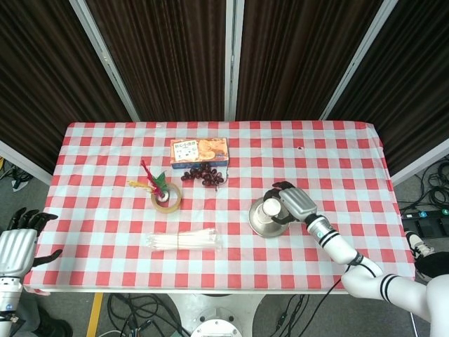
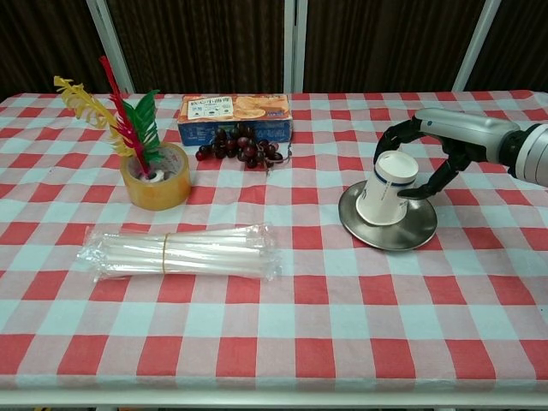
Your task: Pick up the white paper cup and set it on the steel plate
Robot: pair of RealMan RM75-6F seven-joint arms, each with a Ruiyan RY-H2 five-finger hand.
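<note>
The white paper cup (image 2: 385, 190) stands upside down and slightly tilted on the steel plate (image 2: 404, 233), right of the table's middle. My right hand (image 2: 441, 141) reaches in from the right, and its fingers curl around the cup's upper end, holding it. From the head view the cup (image 1: 271, 208) shows as a white disc over the plate (image 1: 260, 223), with the right hand (image 1: 295, 202) against it. My left hand (image 1: 17, 246) hangs off the table's left front corner, fingers apart and holding nothing.
A tape roll with coloured feathers (image 2: 155, 177) stands at the left. A wrapped bundle of straws (image 2: 180, 253) lies in front of it. A snack box (image 2: 235, 115) and dark grapes (image 2: 240, 145) sit at the back centre.
</note>
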